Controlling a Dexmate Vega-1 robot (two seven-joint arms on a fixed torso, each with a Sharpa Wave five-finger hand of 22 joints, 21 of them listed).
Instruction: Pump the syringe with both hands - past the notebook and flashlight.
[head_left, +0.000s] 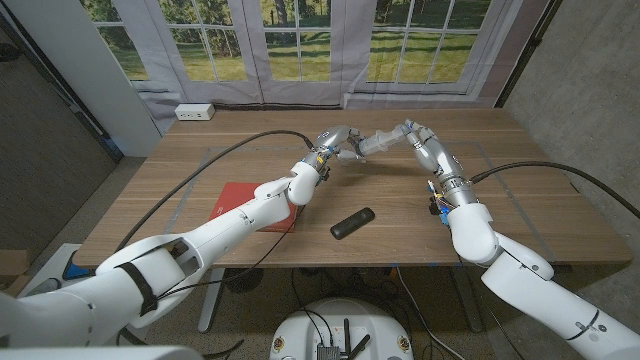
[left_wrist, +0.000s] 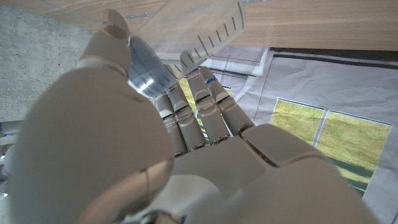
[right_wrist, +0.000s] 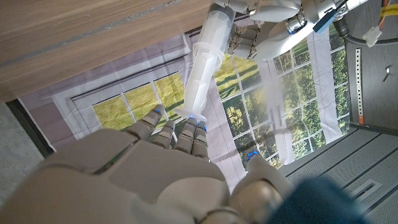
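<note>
the left hand grips the syringe (head_left: 372, 142) above the table (head_left: 520, 200), beyond notebook (head_left: 228, 199) and flashlight (head_left: 353, 222).

One syringe (head_left: 374, 142), one red notebook (head_left: 240, 203), one black flashlight (head_left: 353, 223), one white power strip (head_left: 195, 112), two robot hands

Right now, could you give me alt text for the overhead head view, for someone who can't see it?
Two white robot arms meet over the far middle of a wooden table, the left hand holding a clear syringe between them above the tabletop. Nearer the camera lie a red notebook and a black flashlight; windows show grass behind.
</note>
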